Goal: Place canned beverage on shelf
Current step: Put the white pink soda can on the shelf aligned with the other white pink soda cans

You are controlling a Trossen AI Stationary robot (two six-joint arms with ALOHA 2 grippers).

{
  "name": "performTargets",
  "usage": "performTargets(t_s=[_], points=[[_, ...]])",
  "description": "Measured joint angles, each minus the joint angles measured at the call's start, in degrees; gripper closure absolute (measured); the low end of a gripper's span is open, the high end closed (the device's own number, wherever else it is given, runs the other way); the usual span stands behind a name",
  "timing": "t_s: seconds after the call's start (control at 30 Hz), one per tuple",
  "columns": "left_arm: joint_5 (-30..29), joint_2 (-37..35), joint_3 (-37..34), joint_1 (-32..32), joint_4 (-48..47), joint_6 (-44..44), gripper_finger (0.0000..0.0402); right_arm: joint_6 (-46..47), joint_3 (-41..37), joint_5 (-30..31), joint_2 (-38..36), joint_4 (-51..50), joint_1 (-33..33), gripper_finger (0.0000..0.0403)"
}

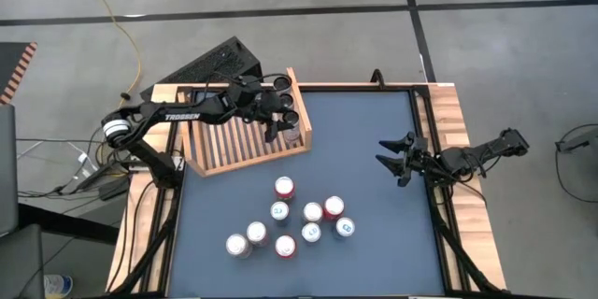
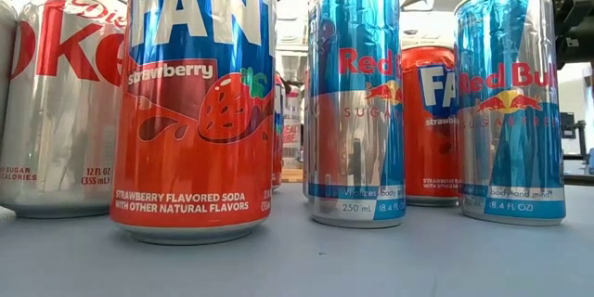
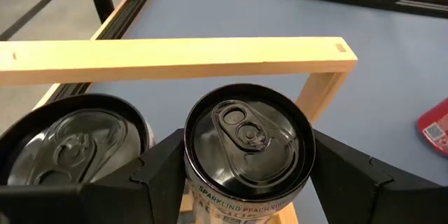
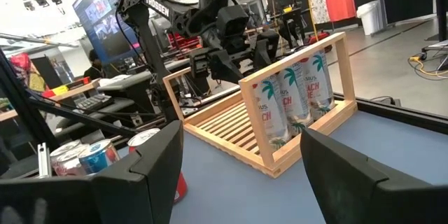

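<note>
Fingers of the left gripper (image 3: 245,175) pinched the upright peach can (image 3: 248,140) inside the shelf (image 1: 245,140); right gripper (image 1: 400,159) waited spread, well apart.

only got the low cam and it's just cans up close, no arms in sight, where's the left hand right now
Observer: The left hand is at the shelf, at its corner nearest the table's middle, with its fingers against both sides of a peach can standing there.
Operator: anything else in the shelf
Observer: Yes, a second can stands right beside it.
Operator: and the right hand
Observer: The right hand is open and empty, over the table's right side.
</note>
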Motion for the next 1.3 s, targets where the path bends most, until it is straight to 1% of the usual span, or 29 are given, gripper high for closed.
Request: performTargets(t_s=[0.33,0.53,0.63,0.9,1.03,1.2,1.3], points=[[-0.10,-0.01,0.01,0.22,-0.33,-0.43,0.0164,0.02,-0.01,-0.01,0.00,-0.01,0.00,0.0129],[-0.06,-0.03,-0.02,0.22,-0.91,-1.15,0.0115,0.04,-0.01,-0.01,0.00,0.00,0.00,0.0129],[-0.27,-0.01,-0.10,0.20,-1.41,-1.25,0.0104,0.04,-0.01,-0.01,0.00,-0.01,0.00,0.0129],[0.45,-0.20,-0.10,-0.43,-1.47,-2.18,0.0099,0.07,0.00,-0.01,-0.02,-0.01,0.00,0.0128],[-1.38,-1.17,-0.10,-0.63,-3.65,-1.66,0.0098,0.07,-0.02,-0.01,0.00,0.00,0.00,0.0129],[-2.27,-3.09,-0.12,-0.63,-6.33,-1.18,0.0098,0.07,0.00,-0.03,0.00,-0.01,0.00,0.0128],[-4.07,-4.70,-0.12,-0.63,-8.19,-1.07,0.0098,0.07,-0.01,-0.03,-0.01,-0.01,0.00,0.0128]])
